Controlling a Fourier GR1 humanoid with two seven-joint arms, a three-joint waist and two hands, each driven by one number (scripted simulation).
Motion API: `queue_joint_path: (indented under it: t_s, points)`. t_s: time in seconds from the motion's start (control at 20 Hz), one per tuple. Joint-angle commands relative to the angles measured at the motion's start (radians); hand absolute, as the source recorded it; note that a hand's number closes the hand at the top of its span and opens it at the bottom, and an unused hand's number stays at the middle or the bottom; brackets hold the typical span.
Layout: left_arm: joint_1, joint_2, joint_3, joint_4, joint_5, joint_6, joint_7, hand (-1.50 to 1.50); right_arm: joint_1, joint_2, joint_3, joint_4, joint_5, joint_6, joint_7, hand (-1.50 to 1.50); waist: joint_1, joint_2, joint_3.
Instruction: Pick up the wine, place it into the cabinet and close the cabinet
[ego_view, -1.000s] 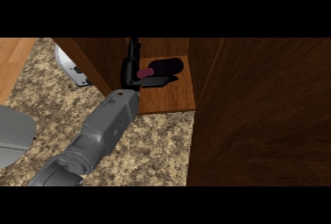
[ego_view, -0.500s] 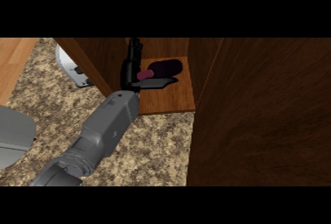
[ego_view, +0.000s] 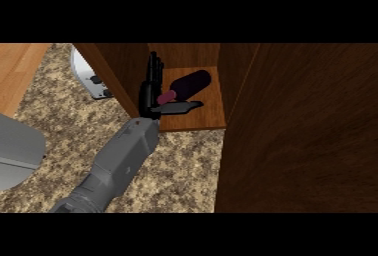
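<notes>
The wine bottle, dark with a maroon end, lies tilted on the cabinet's wooden shelf. My left hand is inside the cabinet, just left of the bottle. Its fingers point straight along the cabinet's left wall. The thumb sticks out to the right, under the bottle's maroon end. The hand is open and not curled round the bottle. My grey left forearm crosses the speckled counter from the lower left. My right hand does not show.
The cabinet's dark door stands open and fills the right side. A white and grey appliance sits left of the cabinet wall. A light wooden surface is at top left. A grey shape sits at the left edge.
The bottle has tilted further on the shelf, its maroon end nearer my thumb. The left hand and forearm have drawn back toward me.
</notes>
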Motion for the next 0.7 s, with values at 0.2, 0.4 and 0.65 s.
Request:
queue_joint_path:
  t_s: [0.2,0.4,0.65]
  points:
    - [0.233,0.0,-0.35,-0.428,0.145,0.267,0.095,-1.5,-0.025,-0.009,-0.028,-0.005,0.001,-0.014,0.009,-1.5,0.041,-0.004,0.001]
    - [0.349,0.0,-0.377,-0.576,0.057,0.334,0.091,-1.5,0.043,-0.028,-0.059,-0.077,-0.018,-0.011,0.03,-1.5,0.06,-0.004,0.001]
    - [0.476,0.0,-0.475,-0.824,0.011,0.443,0.142,-1.5,0.017,-0.016,-0.006,-0.121,0.031,-0.045,0.091,-1.5,0.063,-0.006,0.0]
